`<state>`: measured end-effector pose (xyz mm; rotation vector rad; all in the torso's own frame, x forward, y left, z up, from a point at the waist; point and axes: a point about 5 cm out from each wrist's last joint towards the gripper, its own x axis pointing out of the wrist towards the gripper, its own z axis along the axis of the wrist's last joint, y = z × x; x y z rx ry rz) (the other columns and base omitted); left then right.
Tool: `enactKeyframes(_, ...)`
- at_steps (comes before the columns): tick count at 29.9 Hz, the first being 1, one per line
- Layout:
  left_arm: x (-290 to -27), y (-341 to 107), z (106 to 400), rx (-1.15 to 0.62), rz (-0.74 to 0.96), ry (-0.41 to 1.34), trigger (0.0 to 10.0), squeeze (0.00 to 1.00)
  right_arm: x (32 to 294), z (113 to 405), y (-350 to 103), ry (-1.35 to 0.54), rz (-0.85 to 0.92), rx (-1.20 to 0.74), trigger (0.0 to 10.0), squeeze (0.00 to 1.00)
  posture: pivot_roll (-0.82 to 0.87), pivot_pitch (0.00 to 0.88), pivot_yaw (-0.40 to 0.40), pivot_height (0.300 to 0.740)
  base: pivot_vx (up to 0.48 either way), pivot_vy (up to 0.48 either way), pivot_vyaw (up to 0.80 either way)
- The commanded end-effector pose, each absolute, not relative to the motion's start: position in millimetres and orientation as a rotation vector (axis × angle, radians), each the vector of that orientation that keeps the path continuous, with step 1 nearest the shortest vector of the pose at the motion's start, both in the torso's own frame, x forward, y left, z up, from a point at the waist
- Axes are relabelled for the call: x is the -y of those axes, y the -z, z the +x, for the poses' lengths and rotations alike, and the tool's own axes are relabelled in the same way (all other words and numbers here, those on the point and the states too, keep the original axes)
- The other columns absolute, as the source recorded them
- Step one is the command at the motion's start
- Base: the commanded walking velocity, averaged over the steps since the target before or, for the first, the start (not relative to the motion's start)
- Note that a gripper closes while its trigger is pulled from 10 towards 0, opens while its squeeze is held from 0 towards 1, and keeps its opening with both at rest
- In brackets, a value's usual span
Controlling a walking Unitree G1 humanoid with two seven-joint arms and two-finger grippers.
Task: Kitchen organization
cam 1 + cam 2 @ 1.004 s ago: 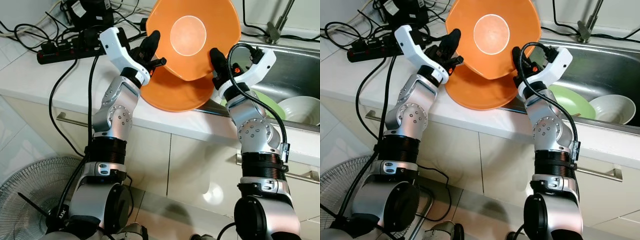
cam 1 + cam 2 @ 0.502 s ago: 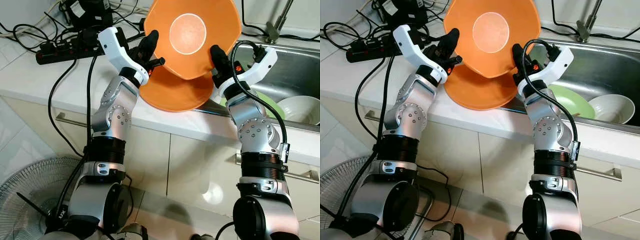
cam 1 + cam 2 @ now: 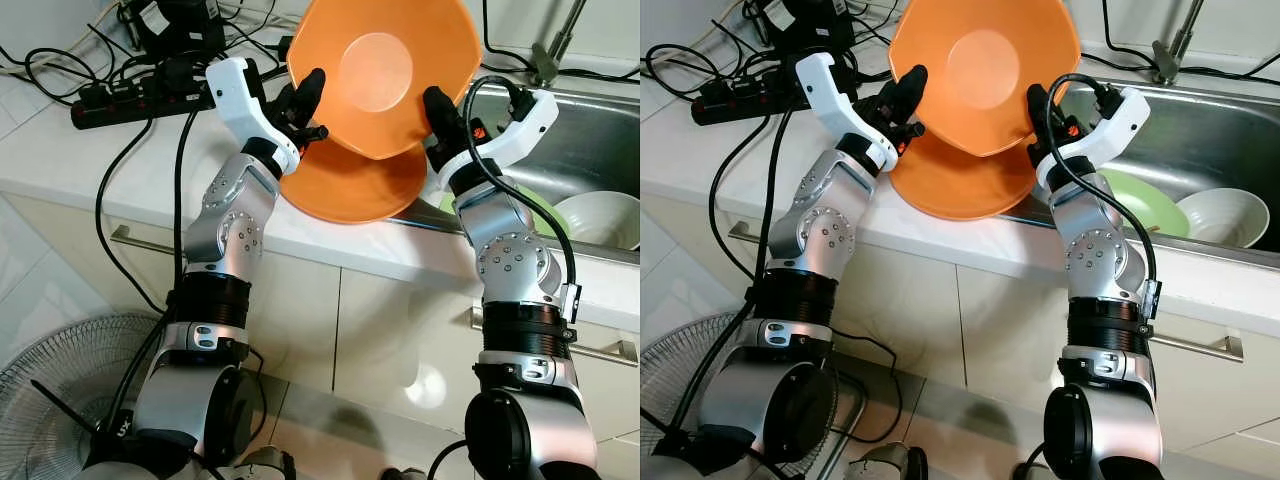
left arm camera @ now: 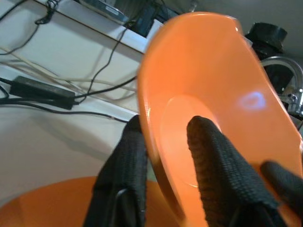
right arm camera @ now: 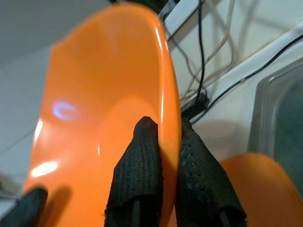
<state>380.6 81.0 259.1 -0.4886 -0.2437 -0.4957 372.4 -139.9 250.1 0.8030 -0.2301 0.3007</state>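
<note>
An orange bowl (image 3: 385, 75) is held up over the counter, tipped so its inside faces me. My left gripper (image 3: 308, 88) is open around its left rim, one finger inside and one outside, as the left wrist view shows the orange bowl (image 4: 213, 71). My right gripper (image 3: 436, 102) is shut on the opposite rim, pinching the orange bowl (image 5: 94, 94) in the right wrist view. Directly below lies a second orange bowl (image 3: 345, 190) at the counter's front edge, partly hidden by the held one.
A steel sink (image 3: 590, 140) to the right holds a green plate (image 3: 535, 205) and a white bowl (image 3: 600, 220), with a faucet (image 3: 555, 45) behind. A black power strip (image 3: 125, 98) and tangled cables lie at the back left. A fan (image 3: 55, 400) stands on the floor.
The held bowl has tipped a little, and the bright glare on its centre has faded. My left gripper has shifted slightly right with it.
</note>
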Motion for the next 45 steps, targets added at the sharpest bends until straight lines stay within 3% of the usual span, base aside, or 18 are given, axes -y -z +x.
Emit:
enactKeyframes(1, -77, -259, 380, 0.232, -0.454, 0.514, 10.0, 1.00, 145, 375, -264, -0.266, 0.841, 0.287, 0.0, 0.00, 0.09, 0.074, 0.050, 0.740, 0.000, 0.000, 0.00)
enactKeyframes(2, -77, -259, 380, 0.232, -0.454, 0.514, 10.0, 1.00, 145, 375, -264, -0.266, 0.841, 0.287, 0.0, 0.00, 0.09, 0.074, 0.050, 0.740, 0.000, 0.000, 0.00)
enactKeyframes(3, -76, -256, 380, 0.220, -0.434, 0.512, 10.0, 0.11, 155, 379, -268, -0.212, 0.865, 0.309, 0.0, 0.00, 0.09, 0.072, 0.050, 0.740, 0.000, 0.000, 0.00)
enactKeyframes(4, -75, -255, 379, 0.214, -0.424, 0.512, 10.0, 0.11, 158, 380, -270, -0.194, 0.874, 0.317, 0.0, 0.00, 0.09, 0.072, 0.050, 0.740, 0.000, 0.000, 0.00)
enactKeyframes(5, -74, -254, 379, 0.209, -0.418, 0.514, 10.0, 0.00, 163, 381, -272, -0.167, 0.890, 0.328, 0.0, 0.00, 0.09, 0.072, 0.050, 0.740, 0.000, 0.000, 0.00)
enactKeyframes(12, -72, -252, 377, 0.201, -0.413, 0.527, 10.0, 0.00, 188, 388, -273, -0.011, 0.947, 0.356, 0.0, 0.00, 0.10, 0.067, 0.045, 0.740, 0.000, 0.000, 0.00)
enactKeyframes(16, -68, -252, 374, 0.186, -0.375, 0.573, 10.0, 0.00, 211, 394, -266, 0.155, 0.843, 0.324, 0.0, 0.00, 0.10, 0.066, 0.042, 0.740, 0.000, 0.000, 0.00)
enactKeyframes(17, -66, -251, 372, 0.179, -0.353, 0.588, 10.0, 0.00, 217, 395, -264, 0.207, 0.797, 0.310, 1.3, 0.00, 0.10, 0.065, 0.042, 0.740, 0.000, 0.000, 0.00)
enactKeyframes(18, -65, -250, 371, 0.175, -0.339, 0.597, 10.0, 0.00, 222, 396, -263, 0.237, 0.769, 0.303, 1.3, 0.00, 0.10, 0.065, 0.042, 0.740, 0.000, 0.000, 0.00)
enactKeyframes(19, -63, -248, 370, 0.158, -0.320, 0.611, 10.0, 0.00, 228, 396, -260, 0.293, 0.719, 0.282, 10.0, 0.00, 0.10, 0.064, 0.040, 0.740, 0.000, 0.000, 0.00)
enactKeyframes(25, -56, -239, 363, 0.093, -0.246, 0.677, 10.0, 0.00, 252, 399, -251, 0.465, 0.478, 0.162, 10.0, 0.00, 0.10, 0.061, 0.037, 0.740, 0.000, 0.000, 0.00)
enactKeyframes(29, -50, -234, 355, 0.052, -0.171, 0.749, 10.0, 0.00, 253, 404, -241, 0.488, 0.300, 0.036, 10.0, 0.00, 0.10, 0.057, 0.032, 0.740, 0.000, 0.000, 0.00)
enactKeyframes(45, -38, -228, 332, -0.017, -0.090, 0.911, 10.0, 0.00, 230, 406, -194, 0.420, 0.092, -0.211, 10.0, 0.00, 0.12, 0.063, 0.026, 0.740, 0.000, 0.000, 0.00)
